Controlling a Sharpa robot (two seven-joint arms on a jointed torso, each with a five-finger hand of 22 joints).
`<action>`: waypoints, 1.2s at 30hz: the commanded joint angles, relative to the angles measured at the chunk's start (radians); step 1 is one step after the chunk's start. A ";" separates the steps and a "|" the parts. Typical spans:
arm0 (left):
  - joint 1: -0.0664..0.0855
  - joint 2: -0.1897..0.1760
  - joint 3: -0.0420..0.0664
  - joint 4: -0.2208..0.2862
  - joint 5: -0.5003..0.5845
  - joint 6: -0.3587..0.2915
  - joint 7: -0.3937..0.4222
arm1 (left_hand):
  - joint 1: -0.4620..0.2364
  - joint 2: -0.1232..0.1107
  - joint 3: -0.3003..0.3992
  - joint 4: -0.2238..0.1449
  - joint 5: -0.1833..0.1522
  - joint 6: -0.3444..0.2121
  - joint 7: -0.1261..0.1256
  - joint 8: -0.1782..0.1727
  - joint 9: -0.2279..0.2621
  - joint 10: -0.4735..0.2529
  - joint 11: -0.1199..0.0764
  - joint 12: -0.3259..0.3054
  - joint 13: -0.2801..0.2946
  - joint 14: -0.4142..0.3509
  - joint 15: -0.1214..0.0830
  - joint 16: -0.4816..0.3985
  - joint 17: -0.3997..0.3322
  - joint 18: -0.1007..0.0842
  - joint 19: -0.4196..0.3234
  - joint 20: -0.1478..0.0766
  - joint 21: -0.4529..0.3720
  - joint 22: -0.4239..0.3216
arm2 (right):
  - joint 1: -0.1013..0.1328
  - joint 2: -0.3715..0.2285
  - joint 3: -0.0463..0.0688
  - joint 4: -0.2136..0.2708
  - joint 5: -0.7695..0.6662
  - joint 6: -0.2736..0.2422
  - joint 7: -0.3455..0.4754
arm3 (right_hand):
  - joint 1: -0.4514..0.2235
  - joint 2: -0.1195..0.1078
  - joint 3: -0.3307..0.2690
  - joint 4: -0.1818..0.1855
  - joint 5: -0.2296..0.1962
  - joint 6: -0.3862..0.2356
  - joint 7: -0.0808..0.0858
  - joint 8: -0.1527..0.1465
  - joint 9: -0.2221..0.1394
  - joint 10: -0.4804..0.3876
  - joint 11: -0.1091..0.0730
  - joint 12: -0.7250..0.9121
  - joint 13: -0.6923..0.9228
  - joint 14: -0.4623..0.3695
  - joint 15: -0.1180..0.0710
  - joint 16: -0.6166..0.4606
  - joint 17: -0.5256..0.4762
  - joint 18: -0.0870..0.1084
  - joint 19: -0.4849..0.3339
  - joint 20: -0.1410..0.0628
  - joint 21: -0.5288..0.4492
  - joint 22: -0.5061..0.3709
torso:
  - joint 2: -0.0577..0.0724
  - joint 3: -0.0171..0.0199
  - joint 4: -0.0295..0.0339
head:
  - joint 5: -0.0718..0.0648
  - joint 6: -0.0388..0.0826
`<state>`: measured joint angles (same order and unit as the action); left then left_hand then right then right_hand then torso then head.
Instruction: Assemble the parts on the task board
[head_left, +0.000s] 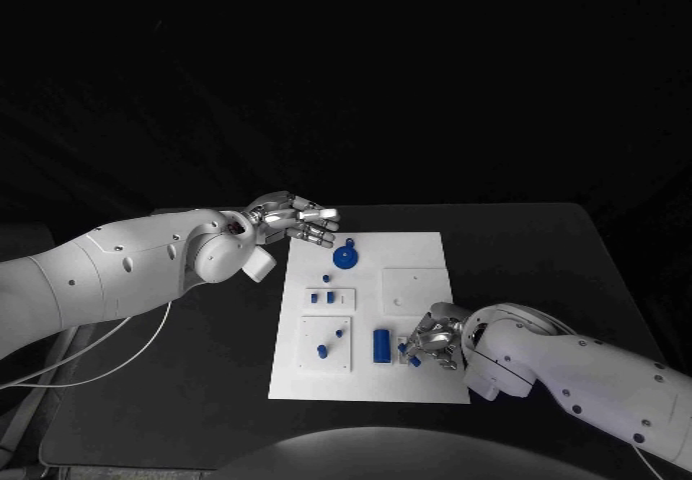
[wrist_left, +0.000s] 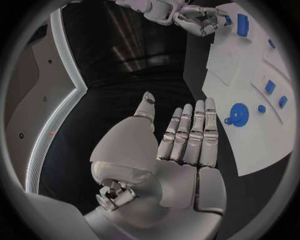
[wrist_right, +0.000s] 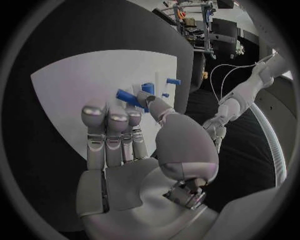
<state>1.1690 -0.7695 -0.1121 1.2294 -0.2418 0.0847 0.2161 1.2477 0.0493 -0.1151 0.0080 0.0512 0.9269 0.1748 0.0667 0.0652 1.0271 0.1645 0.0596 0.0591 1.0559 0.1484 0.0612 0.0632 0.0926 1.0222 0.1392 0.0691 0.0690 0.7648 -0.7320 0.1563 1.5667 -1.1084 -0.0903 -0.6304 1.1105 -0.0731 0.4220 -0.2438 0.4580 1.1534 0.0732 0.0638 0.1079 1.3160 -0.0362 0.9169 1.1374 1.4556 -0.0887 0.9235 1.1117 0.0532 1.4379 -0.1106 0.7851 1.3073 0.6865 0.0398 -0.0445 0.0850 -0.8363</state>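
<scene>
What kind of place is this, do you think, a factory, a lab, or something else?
Probably a robotics lab or test cell. A white task board with small blue parts sits on a black table, and racks with monitors stand in the background.

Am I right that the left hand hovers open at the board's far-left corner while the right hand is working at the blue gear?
Not quite. The right hand is at the board's near edge, by the blue block; the blue gear lies near the left hand, as the head view shows. The rest holds.
</scene>
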 joint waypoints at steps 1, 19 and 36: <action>0.000 0.002 0.000 0.001 0.005 0.038 -0.016 | -0.007 -0.001 -0.002 0.005 -0.005 -0.007 -0.001 -0.002 0.000 -0.006 0.001 0.000 0.000 0.000 0.008 0.003 0.000 -0.009 0.001 0.002 -0.001 0.000 | 0.004 0.007 0.000 -0.014 -0.009 0.024 -0.002 | -0.006 0.008 -0.016 0.008 -0.022 0.009 -0.003 0.000 0.003 0.002 0.001 -0.003 -0.002 0.003 -0.001 -0.004 0.002 0.007 0.011 0.000 -0.005 0.089 | -0.001 -0.0012 0.0005 | 0.001 -0.003; -0.001 -0.001 0.000 0.006 0.037 0.048 -0.027 | -0.022 -0.008 -0.017 0.035 -0.005 -0.016 0.001 -0.003 -0.001 -0.011 0.002 0.000 0.000 -0.002 0.008 0.003 0.000 -0.012 0.000 0.000 -0.001 0.000 | 0.009 0.026 0.000 -0.044 -0.122 0.144 -0.062 | -0.101 -0.016 -0.045 0.187 -0.174 0.053 -0.028 0.000 0.008 0.021 -0.007 -0.006 -0.013 0.006 -0.004 0.001 0.002 -0.002 0.022 -0.003 -0.010 0.091 | 0.000 0.0001 0.0002 | 0.010 -0.008; -0.001 -0.004 0.000 0.008 0.046 0.058 -0.034 | -0.015 -0.010 -0.017 0.047 -0.005 -0.019 0.001 -0.003 -0.001 -0.012 0.003 0.000 0.000 -0.002 0.008 0.003 0.000 -0.012 -0.001 0.000 -0.001 0.000 | 0.009 0.053 -0.007 -0.061 -0.139 0.125 -0.053 | -0.087 -0.028 -0.035 0.209 -0.190 0.060 -0.030 0.000 0.010 0.023 -0.008 -0.003 -0.011 0.006 -0.005 0.001 0.001 -0.003 0.025 -0.004 -0.011 0.092 | 0.000 0.0001 -0.0010 | 0.020 -0.010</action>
<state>1.1689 -0.7732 -0.1123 1.2341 -0.2051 0.1207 0.1804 1.2352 0.0436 -0.1330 0.0508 0.0512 0.9175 0.1760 0.0667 0.0652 1.0235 0.1681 0.0597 0.0591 1.0559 0.1484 0.0612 0.0632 0.0926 1.0222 0.1392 0.0691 0.0690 0.7767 -0.6808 0.1514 1.5049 -1.2308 0.0256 -0.6797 1.0176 -0.0990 0.3853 -0.0329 0.2634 1.2102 0.0414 0.0655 0.1193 1.3316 -0.0412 0.9169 1.1252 1.4581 -0.0912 0.9235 1.1144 0.0531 1.4561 -0.1143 0.7781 1.3073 0.6866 0.0396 -0.0445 0.1026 -0.8482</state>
